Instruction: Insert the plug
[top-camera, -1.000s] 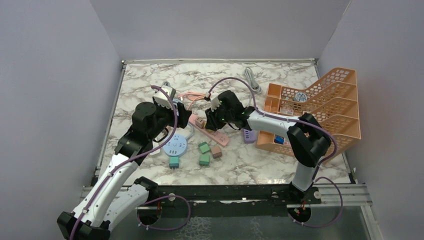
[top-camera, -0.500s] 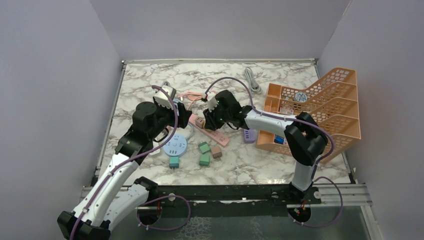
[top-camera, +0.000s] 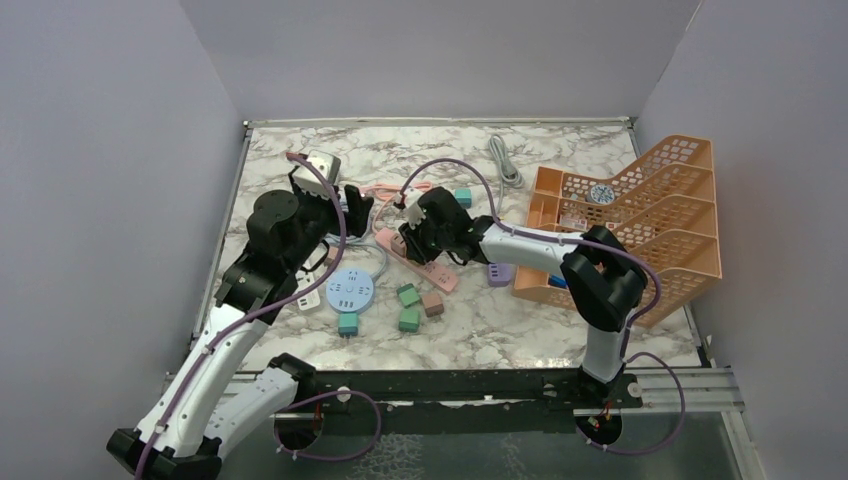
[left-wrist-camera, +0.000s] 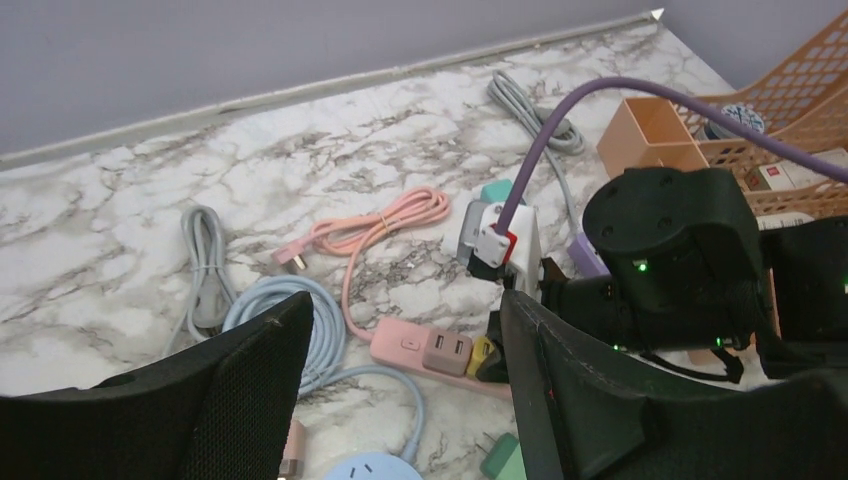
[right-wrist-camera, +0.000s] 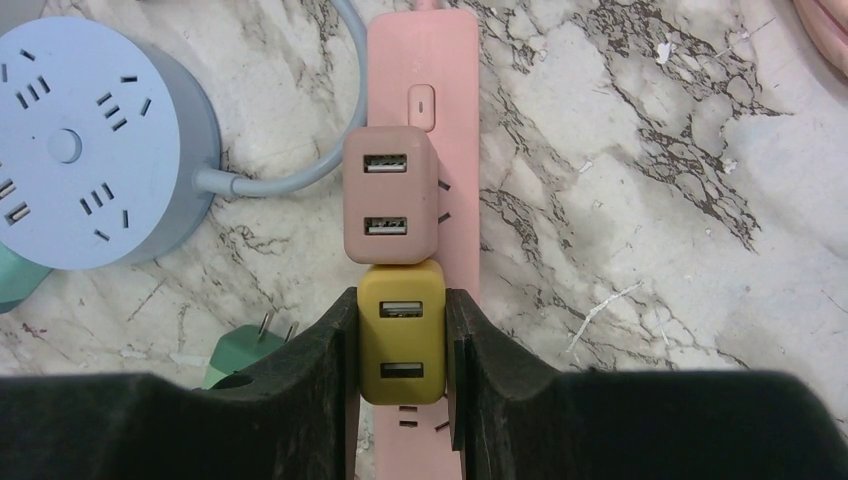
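Observation:
A pink power strip (right-wrist-camera: 455, 120) lies on the marble table, also seen in the top view (top-camera: 440, 275). A brown two-port USB plug (right-wrist-camera: 389, 195) sits in it near the switch. My right gripper (right-wrist-camera: 400, 340) is shut on a yellow USB plug (right-wrist-camera: 401, 330), which stands on the strip right beside the brown plug, touching it. The prongs are hidden. My left gripper (left-wrist-camera: 400, 330) is open and empty, raised high to the left of the strip; its view shows the strip (left-wrist-camera: 405, 345) and the yellow plug (left-wrist-camera: 481, 355).
A round blue socket hub (top-camera: 351, 290) with a blue cable lies left of the strip. Loose green plugs (top-camera: 408, 295) and a brown one (top-camera: 432, 303) lie in front. A purple plug (top-camera: 498, 272), an orange rack (top-camera: 640, 210), a grey cable (top-camera: 505, 160) and a pink cable (top-camera: 385, 190) lie around.
My right gripper has hardly moved and holds the yellow plug up against the brown plug. My left arm has risen a little.

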